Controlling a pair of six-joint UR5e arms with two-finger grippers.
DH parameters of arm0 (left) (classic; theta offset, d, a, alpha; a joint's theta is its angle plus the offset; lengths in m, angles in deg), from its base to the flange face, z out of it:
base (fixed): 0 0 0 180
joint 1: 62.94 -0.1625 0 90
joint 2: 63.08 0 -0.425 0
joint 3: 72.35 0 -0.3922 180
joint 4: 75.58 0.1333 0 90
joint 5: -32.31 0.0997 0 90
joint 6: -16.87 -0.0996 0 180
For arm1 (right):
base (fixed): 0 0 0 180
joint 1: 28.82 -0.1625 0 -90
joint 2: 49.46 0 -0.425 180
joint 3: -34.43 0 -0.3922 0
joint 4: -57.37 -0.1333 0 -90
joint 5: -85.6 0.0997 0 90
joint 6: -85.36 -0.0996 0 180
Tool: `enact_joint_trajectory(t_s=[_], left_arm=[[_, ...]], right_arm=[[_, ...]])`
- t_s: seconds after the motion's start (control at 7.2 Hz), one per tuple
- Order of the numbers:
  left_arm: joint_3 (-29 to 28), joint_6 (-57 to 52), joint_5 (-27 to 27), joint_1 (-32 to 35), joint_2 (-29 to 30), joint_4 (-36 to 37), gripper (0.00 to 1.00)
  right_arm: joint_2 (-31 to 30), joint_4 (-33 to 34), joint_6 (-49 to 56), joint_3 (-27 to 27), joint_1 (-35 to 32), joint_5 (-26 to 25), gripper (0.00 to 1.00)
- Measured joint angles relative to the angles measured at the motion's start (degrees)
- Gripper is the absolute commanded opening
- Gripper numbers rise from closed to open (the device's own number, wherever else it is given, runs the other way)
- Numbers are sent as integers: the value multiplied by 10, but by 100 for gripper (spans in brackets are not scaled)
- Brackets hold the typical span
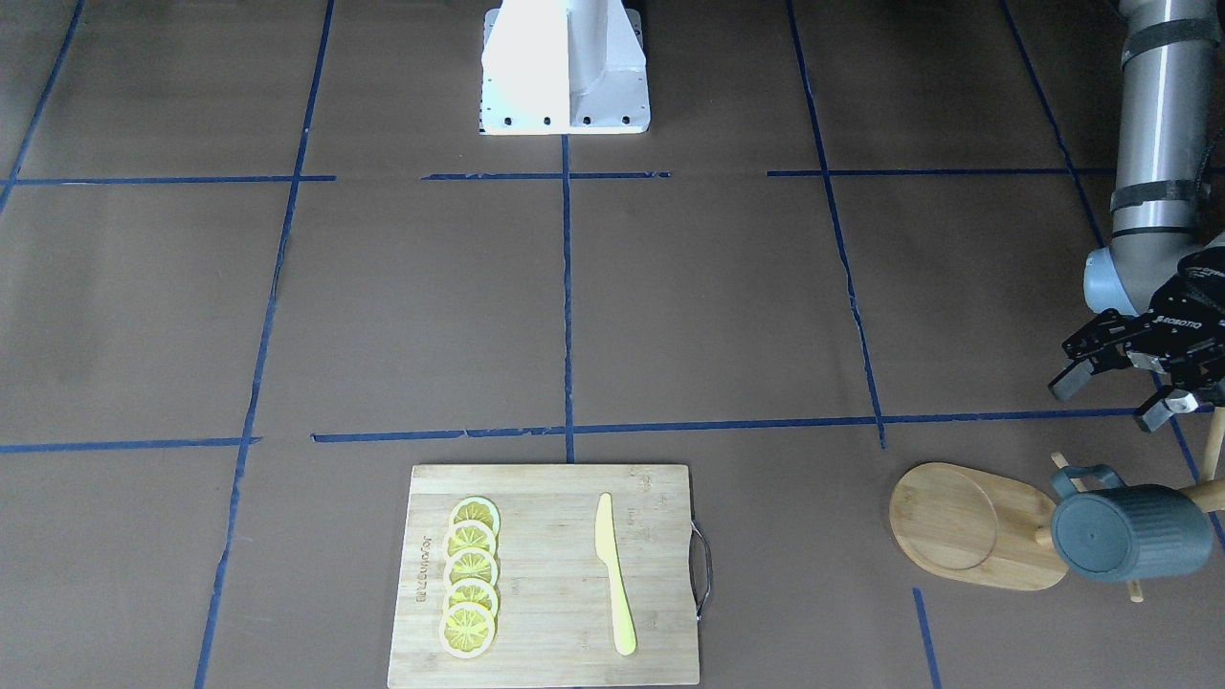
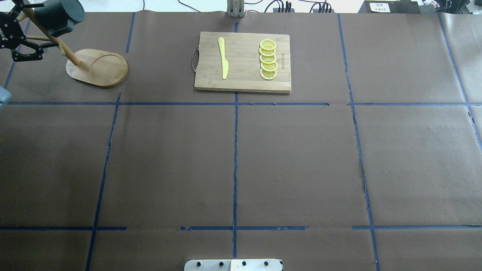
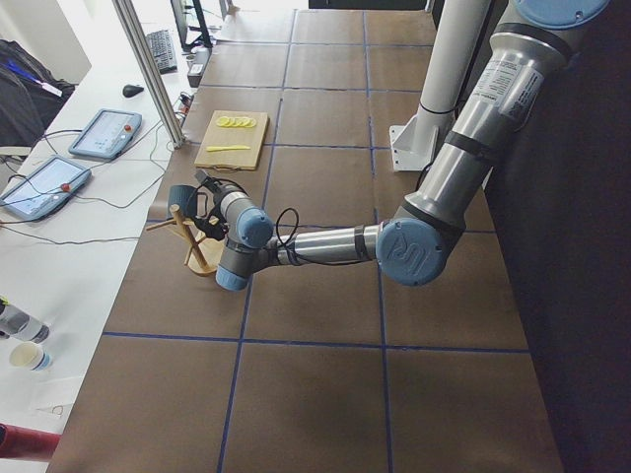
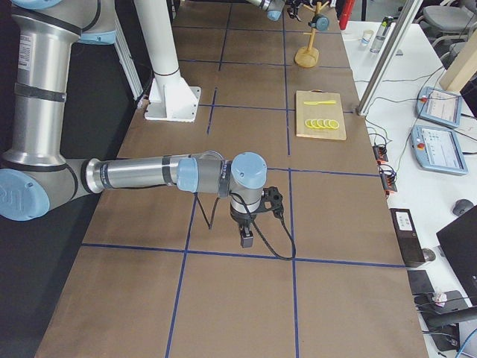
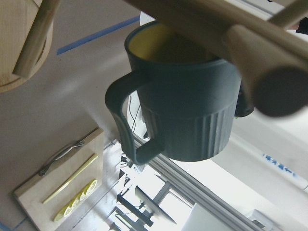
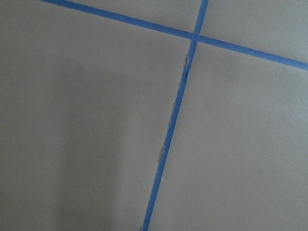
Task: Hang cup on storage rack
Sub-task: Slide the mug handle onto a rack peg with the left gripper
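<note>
Rack [image 5: 255,53], post end nearest the lens, stands at the far left corner of the table [image 2: 241,158]. Cup [image 5: 192,110] sits high on it, mouth against the post. The wrist view shows no peg through the handle loop, but the rack carries the cup. Left gripper [image 1: 1113,400] is spread wide and empty, near the pegs and clear of the cup. Right gripper [image 4: 246,237] is well apart; it is wide open. Judged step: cup placed, retreat not yet made. The next move calls for a withdrawal that misses the pegs.
</note>
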Motion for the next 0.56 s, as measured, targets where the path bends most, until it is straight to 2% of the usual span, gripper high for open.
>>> enact_joint_trajectory(t_s=[0.28,0.56], left_arm=[[49,-222,-140,56,-2,138,100],[61,-414,-190,82,-8,221,100]], right_arm=[[0,0,0,1,0,0,100],[0,0,0,1,0,1,100]])
